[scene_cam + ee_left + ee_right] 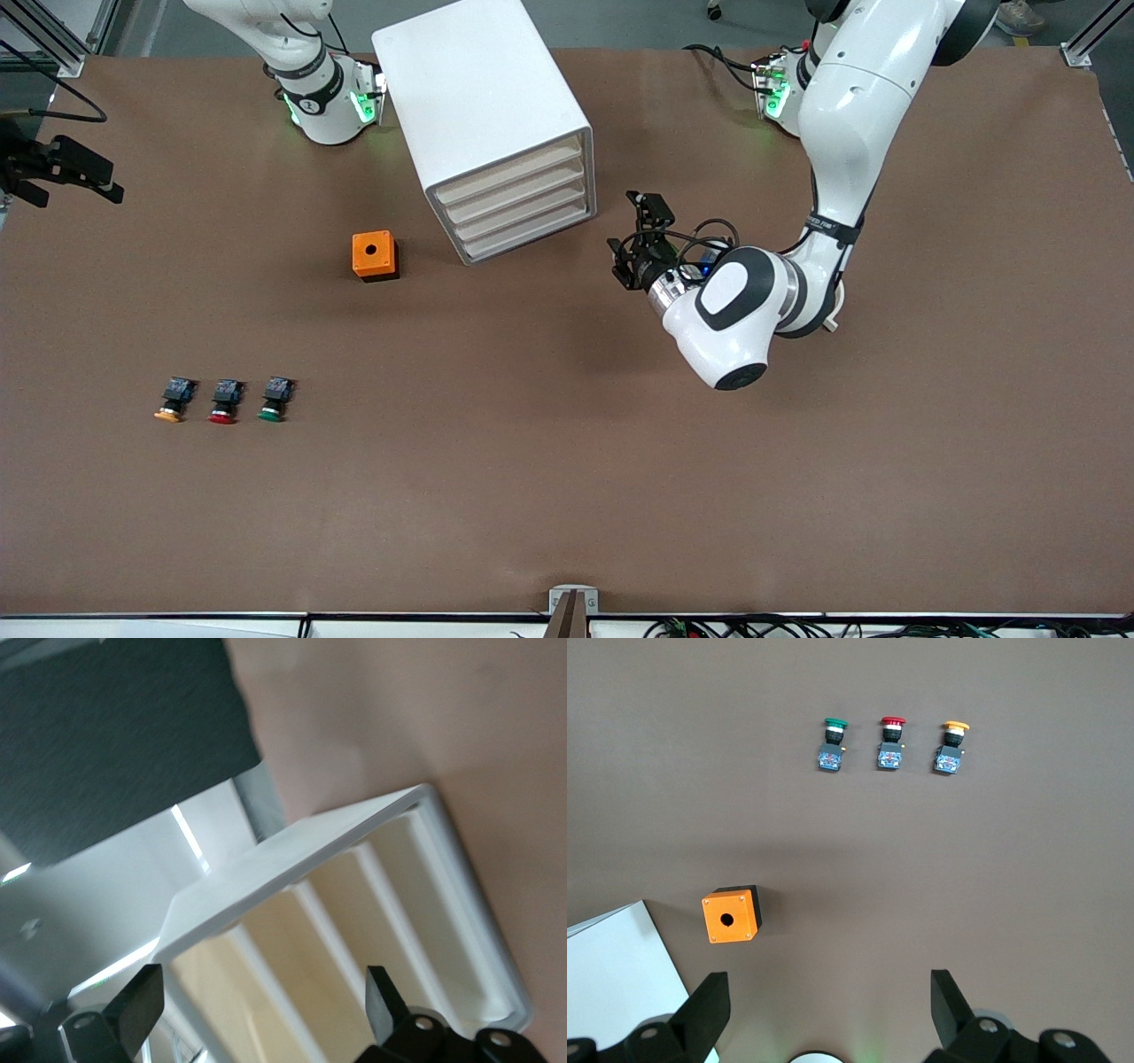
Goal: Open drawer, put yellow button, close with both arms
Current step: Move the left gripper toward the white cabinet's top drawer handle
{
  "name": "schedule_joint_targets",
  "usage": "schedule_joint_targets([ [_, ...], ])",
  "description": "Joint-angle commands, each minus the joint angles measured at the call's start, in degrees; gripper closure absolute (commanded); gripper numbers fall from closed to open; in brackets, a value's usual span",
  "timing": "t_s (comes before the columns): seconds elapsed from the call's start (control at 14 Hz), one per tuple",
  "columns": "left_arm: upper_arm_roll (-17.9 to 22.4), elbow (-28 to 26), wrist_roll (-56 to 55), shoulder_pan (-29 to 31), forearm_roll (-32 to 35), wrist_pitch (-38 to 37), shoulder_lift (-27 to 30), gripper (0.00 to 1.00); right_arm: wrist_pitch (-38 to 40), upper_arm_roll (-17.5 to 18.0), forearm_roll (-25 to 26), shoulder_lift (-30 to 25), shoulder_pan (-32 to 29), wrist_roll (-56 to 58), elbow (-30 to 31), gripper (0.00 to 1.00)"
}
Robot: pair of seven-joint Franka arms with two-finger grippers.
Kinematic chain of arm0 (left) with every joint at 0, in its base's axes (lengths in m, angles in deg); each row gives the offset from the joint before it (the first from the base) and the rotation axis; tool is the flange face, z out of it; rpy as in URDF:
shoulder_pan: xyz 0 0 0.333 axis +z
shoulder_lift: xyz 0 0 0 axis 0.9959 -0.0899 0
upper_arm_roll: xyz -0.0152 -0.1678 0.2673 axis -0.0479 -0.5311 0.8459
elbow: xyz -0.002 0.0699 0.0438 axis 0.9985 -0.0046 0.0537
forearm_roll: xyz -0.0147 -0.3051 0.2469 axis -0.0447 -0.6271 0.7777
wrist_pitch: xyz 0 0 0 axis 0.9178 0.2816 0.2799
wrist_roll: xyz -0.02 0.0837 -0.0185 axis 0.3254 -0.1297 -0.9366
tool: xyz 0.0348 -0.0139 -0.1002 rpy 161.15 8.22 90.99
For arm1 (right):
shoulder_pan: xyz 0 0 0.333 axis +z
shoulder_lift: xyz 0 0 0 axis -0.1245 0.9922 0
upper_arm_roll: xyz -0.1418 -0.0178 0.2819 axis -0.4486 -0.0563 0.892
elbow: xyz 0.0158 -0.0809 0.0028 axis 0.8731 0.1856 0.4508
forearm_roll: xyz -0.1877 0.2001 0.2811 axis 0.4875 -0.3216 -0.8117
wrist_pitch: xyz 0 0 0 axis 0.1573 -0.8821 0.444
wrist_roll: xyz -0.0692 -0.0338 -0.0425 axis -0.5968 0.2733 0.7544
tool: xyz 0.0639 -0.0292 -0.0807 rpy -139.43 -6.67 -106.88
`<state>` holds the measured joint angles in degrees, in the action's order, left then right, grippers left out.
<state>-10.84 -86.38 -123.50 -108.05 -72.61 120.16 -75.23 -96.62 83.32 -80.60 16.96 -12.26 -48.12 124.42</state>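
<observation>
The white cabinet (483, 97) stands between the arm bases, and its topmost drawer (509, 173) sits flush with the three below it. My left gripper (636, 239) hovers low beside the cabinet's drawer front, open and empty. In the left wrist view the left gripper (261, 983) faces the cabinet (292, 864) close up. The yellow button (171, 403) lies toward the right arm's end, nearer the front camera than the cabinet. My right gripper (828, 997) is open and empty, high over the table and at the left edge of the front view. It looks down on the yellow button (951, 746).
A red-capped button (224, 403) and a green-capped one (275, 400) lie in a row beside the yellow one. An orange box with a round hole (374, 255) sits near the cabinet's front corner. My right gripper (58, 168) juts in at the right arm's end.
</observation>
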Motion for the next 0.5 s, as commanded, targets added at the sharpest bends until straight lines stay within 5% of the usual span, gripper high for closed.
schedule_joint_targets([
  [0.0, 0.06, 1.58, -8.26, 0.0, -4.46, -2.32, -2.34, 0.0, -0.01, 0.16, 0.16, -1.6, 0.27, 0.5, 1.5, 0.0],
  [0.43, 0.14, 1.58, -17.94, -0.35, -14.4, -2.85, -5.6, 0.0, -0.1, 0.24, 0.16, -1.6, 0.71, 0.5, 1.5, 0.0],
])
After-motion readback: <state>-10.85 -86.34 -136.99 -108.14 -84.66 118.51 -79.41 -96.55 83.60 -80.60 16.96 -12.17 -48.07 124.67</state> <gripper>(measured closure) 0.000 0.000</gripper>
